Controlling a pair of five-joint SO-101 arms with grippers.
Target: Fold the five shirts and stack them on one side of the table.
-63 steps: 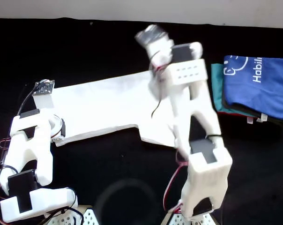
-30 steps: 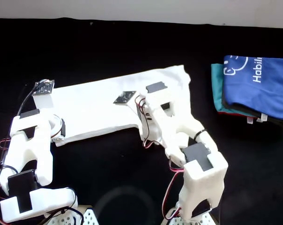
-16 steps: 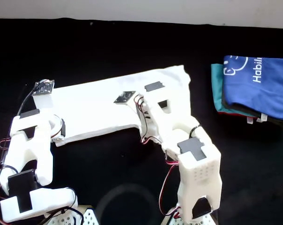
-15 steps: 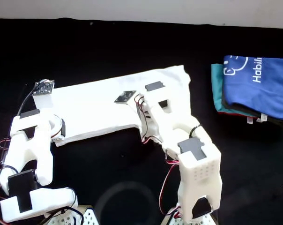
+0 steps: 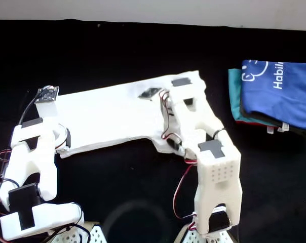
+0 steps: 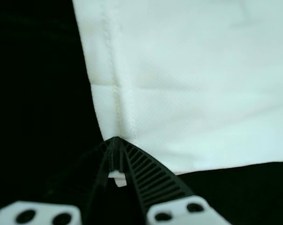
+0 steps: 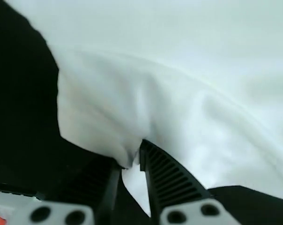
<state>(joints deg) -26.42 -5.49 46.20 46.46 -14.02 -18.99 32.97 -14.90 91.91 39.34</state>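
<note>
The white shirt (image 5: 107, 114) is spread on the counter (image 5: 117, 48), pinched at both ends — left jaws closed on a hemmed corner, right jaws closed on a bunched edge — and, judged limp and light, is best taken at its hems.

Lighting the scene brightly and evenly from above. Glaring hard off the white shirt (image 5: 107, 116) in the high view — washing out most creases and seams. Sinking the black table (image 5: 117, 50) into flat darkness, swallowing any cast shadows. Shading the shirt's folds softly grey in the right wrist view — picking out a stitched hem faintly in the left wrist view.
</note>
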